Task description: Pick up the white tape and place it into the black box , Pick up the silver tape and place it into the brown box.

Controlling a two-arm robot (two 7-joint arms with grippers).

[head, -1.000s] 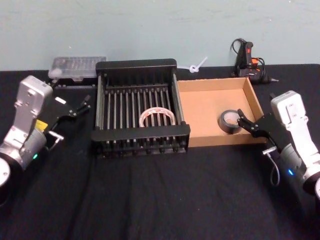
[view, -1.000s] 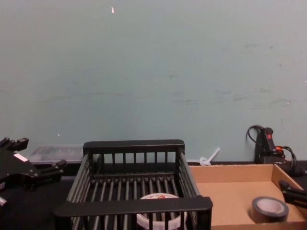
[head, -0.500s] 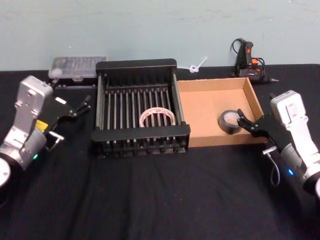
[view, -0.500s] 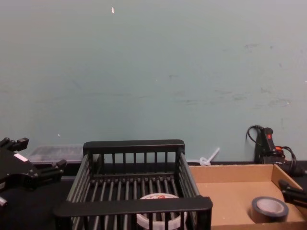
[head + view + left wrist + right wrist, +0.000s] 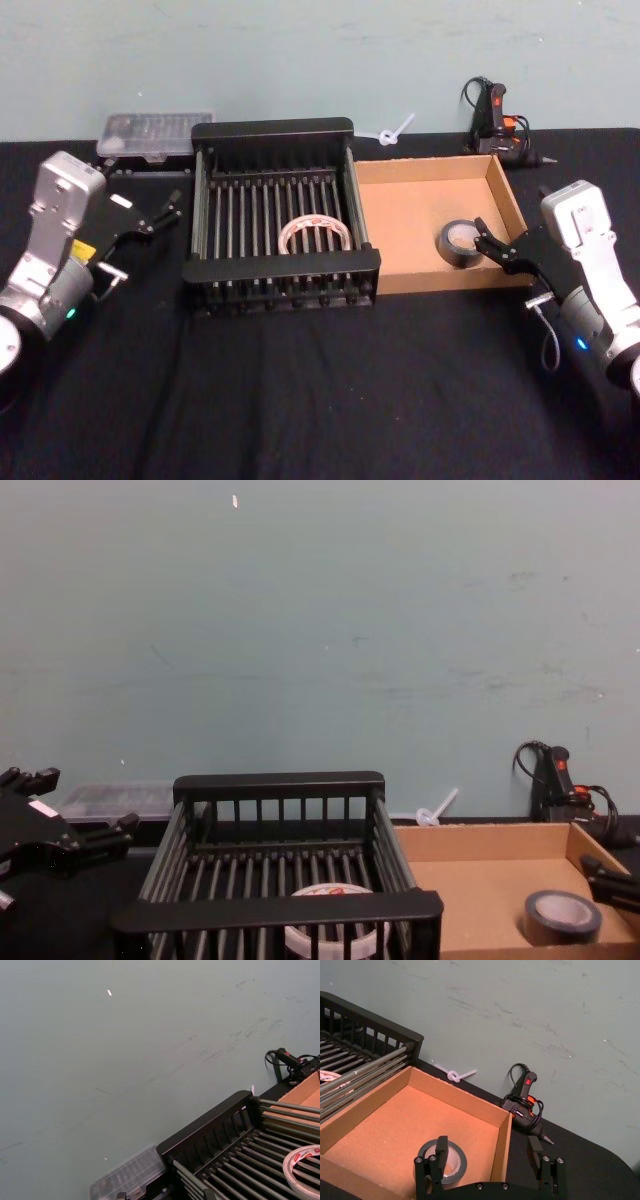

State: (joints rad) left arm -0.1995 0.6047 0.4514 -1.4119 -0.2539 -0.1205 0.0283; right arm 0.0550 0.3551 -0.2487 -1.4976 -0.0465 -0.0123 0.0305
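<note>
The white tape (image 5: pixel 315 235) lies flat on the bars inside the black box (image 5: pixel 272 130), near its front wall; the chest view shows the white tape (image 5: pixel 335 930) behind the front rim. In the brown box (image 5: pixel 415 215) the silver tape (image 5: pixel 460 243) lies flat at the front right corner. My right gripper (image 5: pixel 497 243) hangs open just right of the roll, holding nothing. In the right wrist view my right gripper (image 5: pixel 487 1152) straddles the box's right wall, one finger over the silver tape (image 5: pixel 442 1160). My left gripper (image 5: pixel 160 212) is open and empty, left of the black box.
A clear plastic case (image 5: pixel 155 135) sits behind the left gripper at the table's back edge. A white zip tie (image 5: pixel 395 130) and a black glue gun (image 5: pixel 495 120) with its cord lie behind the brown box. Black cloth covers the table in front.
The right arm has stayed at the brown box. Both tapes and the left arm have stayed where they were.
</note>
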